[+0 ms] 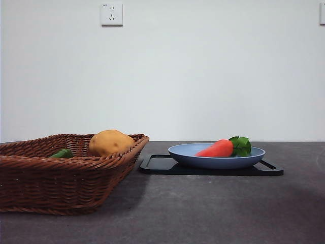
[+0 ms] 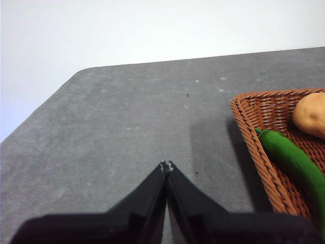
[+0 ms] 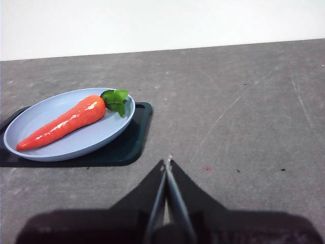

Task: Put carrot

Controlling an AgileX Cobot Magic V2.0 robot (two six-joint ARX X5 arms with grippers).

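The orange-red carrot (image 1: pixel 217 149) (image 3: pixel 63 123) with green leaves lies in a blue plate (image 1: pixel 185 152) (image 3: pixel 35 114) that rests on a black tray (image 1: pixel 157 163) (image 3: pixel 134 137). My right gripper (image 3: pixel 167 161) is shut and empty, hovering over bare table to the side of the tray, apart from the carrot. Over bare table beside the wicker basket (image 1: pixel 45 175) (image 2: pixel 254 137) hangs my left gripper (image 2: pixel 166 165), shut with nothing in it. Neither gripper shows in the front view.
The basket holds a tan potato-like lump (image 1: pixel 109 142) (image 2: pixel 311 114) and a dark green vegetable (image 1: pixel 62 153) (image 2: pixel 292 157). The table's rounded corner (image 2: pixel 84 71) lies beyond the left gripper. A white wall with a socket (image 1: pixel 111 14) stands behind.
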